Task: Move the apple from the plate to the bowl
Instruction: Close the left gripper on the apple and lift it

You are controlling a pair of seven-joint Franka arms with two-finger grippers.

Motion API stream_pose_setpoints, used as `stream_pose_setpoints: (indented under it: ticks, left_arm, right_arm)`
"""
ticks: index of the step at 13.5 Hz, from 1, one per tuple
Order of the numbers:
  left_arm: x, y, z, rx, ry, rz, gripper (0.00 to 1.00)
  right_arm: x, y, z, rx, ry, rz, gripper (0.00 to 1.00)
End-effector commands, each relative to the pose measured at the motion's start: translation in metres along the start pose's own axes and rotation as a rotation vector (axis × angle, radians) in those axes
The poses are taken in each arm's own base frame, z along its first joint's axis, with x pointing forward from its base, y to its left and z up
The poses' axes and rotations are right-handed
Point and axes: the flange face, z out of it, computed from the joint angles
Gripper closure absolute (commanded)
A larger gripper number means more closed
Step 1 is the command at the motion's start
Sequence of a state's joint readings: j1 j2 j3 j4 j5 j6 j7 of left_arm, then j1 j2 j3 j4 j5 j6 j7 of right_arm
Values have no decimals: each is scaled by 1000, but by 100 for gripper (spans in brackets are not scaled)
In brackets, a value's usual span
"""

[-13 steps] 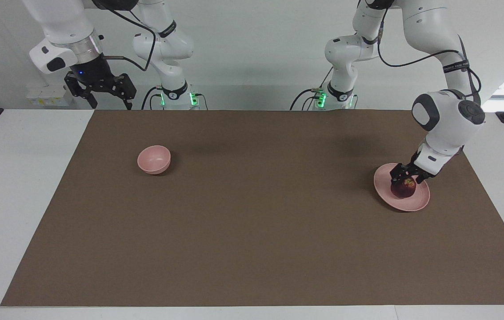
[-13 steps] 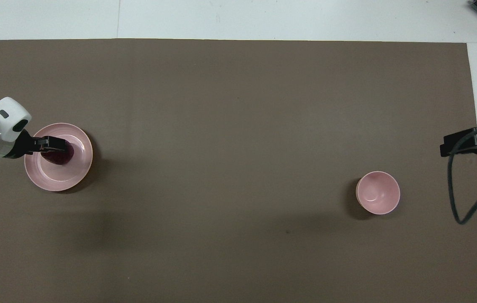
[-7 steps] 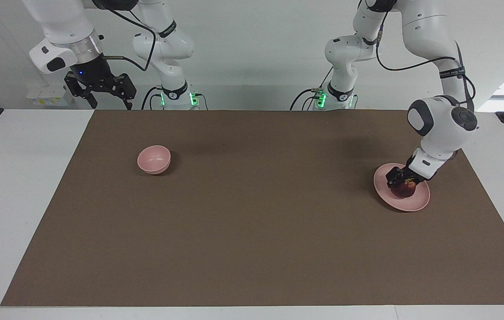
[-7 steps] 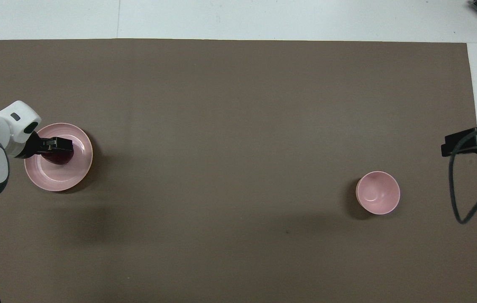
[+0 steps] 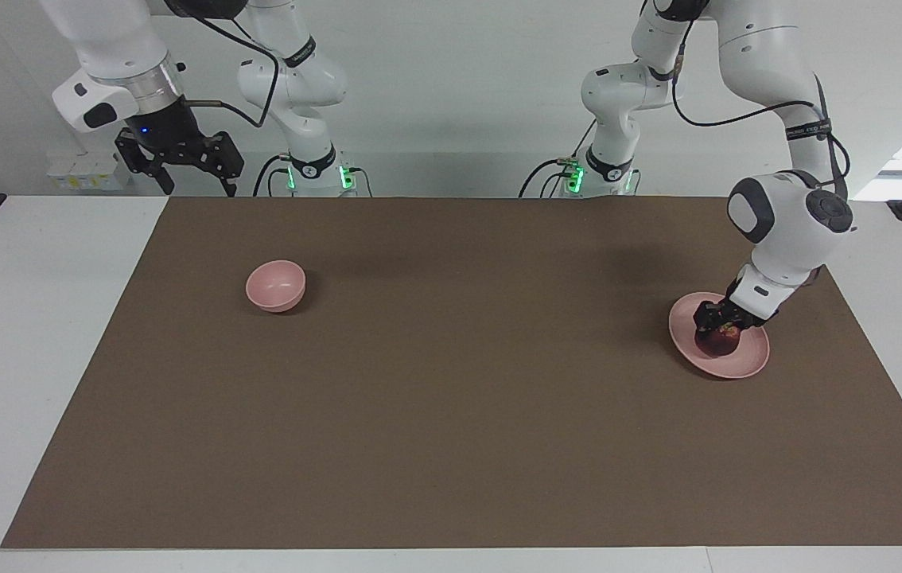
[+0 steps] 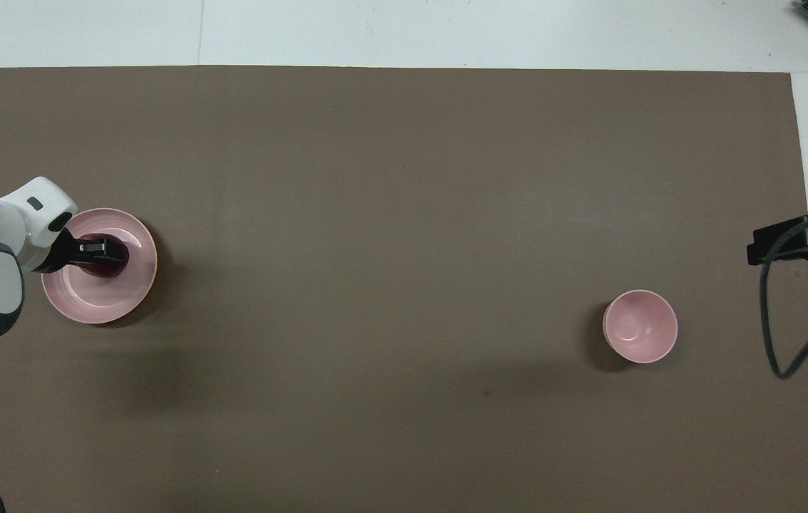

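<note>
- While the right gripper [image 5: 190, 173] hangs in the air over the white table edge at the right arm's end, its arm waits; the two black fingers [image 5: 226, 169] stand spread apart with nothing between them.
- Below and inward of that gripper, the small deep pink bowl [image 5: 276, 285] sits upright on the brown mat [image 5: 451, 398], mouth up, with nothing inside it.
- Well apart from the bowl, toward the left arm's end, the flat pink plate [image 5: 747, 362] lies on the mat directly under the left gripper [image 5: 720, 325].
- Sitting on the plate, the dark red apple [image 5: 718, 344] is round, so no long axis can be told; its yellowish top patch faces up into the gripper.
- Tilted down from the white wrist, the left gripper has its fingers on either side of the apple's upper part and is still closing on it.
- Seen from overhead, the left gripper [image 6: 101, 249] covers the apple [image 6: 113, 265], which lies on the half of the plate [image 6: 112, 303] farther from the robots.
</note>
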State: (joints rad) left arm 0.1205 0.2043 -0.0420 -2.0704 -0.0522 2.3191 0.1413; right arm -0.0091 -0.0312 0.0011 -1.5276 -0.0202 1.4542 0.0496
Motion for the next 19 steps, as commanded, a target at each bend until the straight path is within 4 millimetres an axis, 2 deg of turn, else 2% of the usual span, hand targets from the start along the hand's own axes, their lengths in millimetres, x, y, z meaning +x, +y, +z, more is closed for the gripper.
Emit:
stream_pose_setpoints:
  ticks: [1, 3, 5, 6, 9, 12, 14, 16, 19]
  left_arm:
    - [11, 12, -41, 13, 73, 35, 100]
    - [19, 23, -67, 4, 84, 45, 100]
    - [26, 43, -98, -22, 45, 64, 100]
    - [28, 58, -115, -73, 43, 62, 100]
    - [21, 102, -149, -246, 76, 34, 100]
    - [8, 144, -159, -339, 25, 17, 100]
    - [-1, 165, -170, -431, 14, 9, 100]
    - [-10, 175, -182, -509, -10, 0, 100]
    - [-21, 195, -198, -618, -36, 1, 100]
  right_arm:
    - [-1, 9, -2, -13, -13, -10, 0]
    - [-11, 4, 9, -2, -22, -10, 0]
    - [-18, -4, 24, 9, 22, -27, 0]
    - [-19, -7, 30, 35, 22, -29, 0]
    - [-21, -22, 50, 184, -21, -18, 0]
    - [-18, -41, 80, 355, -62, 10, 0]
    - [-13, -56, 102, 503, -91, 49, 0]
    - [-11, -82, 122, 582, -130, 63, 0]
    - [-10, -111, 137, 709, -193, 145, 0]
